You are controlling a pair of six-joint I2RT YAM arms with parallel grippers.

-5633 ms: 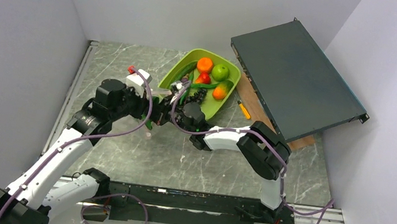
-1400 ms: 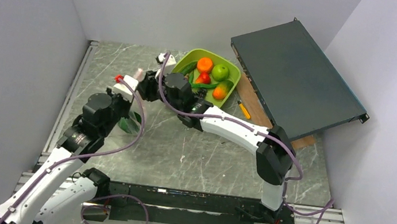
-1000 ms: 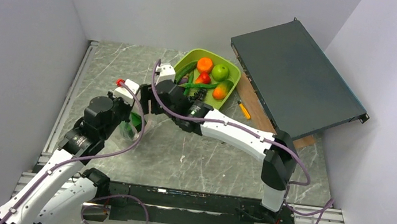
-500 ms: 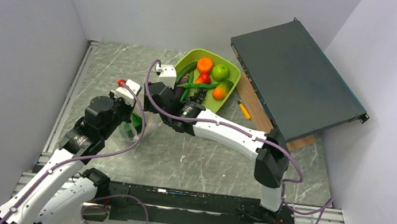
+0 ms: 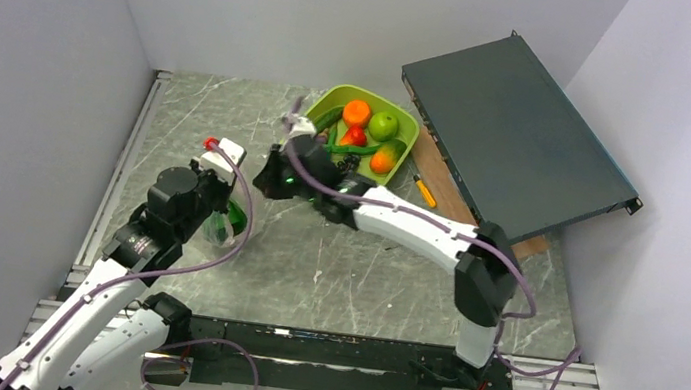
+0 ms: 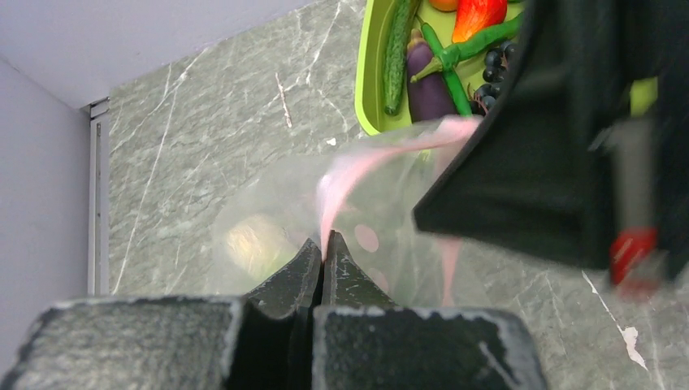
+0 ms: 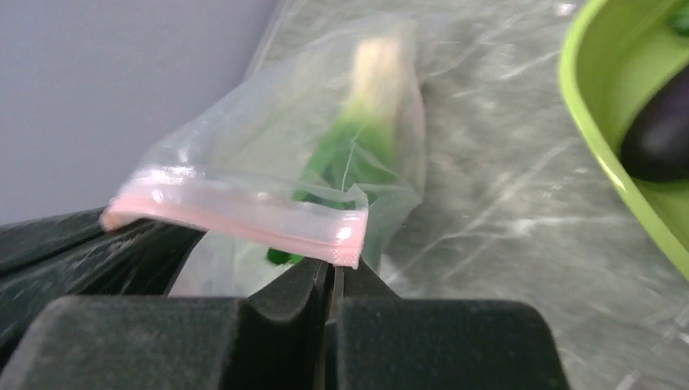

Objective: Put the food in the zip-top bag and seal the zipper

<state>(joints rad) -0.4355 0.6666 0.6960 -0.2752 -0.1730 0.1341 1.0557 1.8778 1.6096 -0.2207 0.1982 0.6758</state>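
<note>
The clear zip-top bag [image 5: 234, 228] hangs just above the table between both grippers, with a white-green leek [image 7: 357, 134] inside it. My left gripper [image 6: 323, 250] is shut on the pink zipper [image 6: 357, 162] at one side of the mouth. Shut as well, my right gripper [image 7: 333, 272] is just under the zipper's end corner. In the top view my left gripper [image 5: 225, 201] and right gripper [image 5: 260, 187] sit close together. The lime tray [image 5: 396, 177] holds an orange [image 5: 356, 112], green apple [image 5: 384, 125], red pepper [image 5: 356, 136], cucumber [image 6: 396, 49], eggplant [image 6: 426, 81] and grapes [image 6: 490, 73].
A dark flat rack unit [image 5: 515, 137] leans at the back right over a wooden board [image 5: 444, 183]. An orange-handled screwdriver [image 5: 425, 191] lies between the tray and the board. A grey wall and metal rail [image 5: 123, 166] border the table on the left.
My right gripper turned and moved a few centimetres, to just under the zipper's end. The left gripper kept its hold and moved a few centimetres.
</note>
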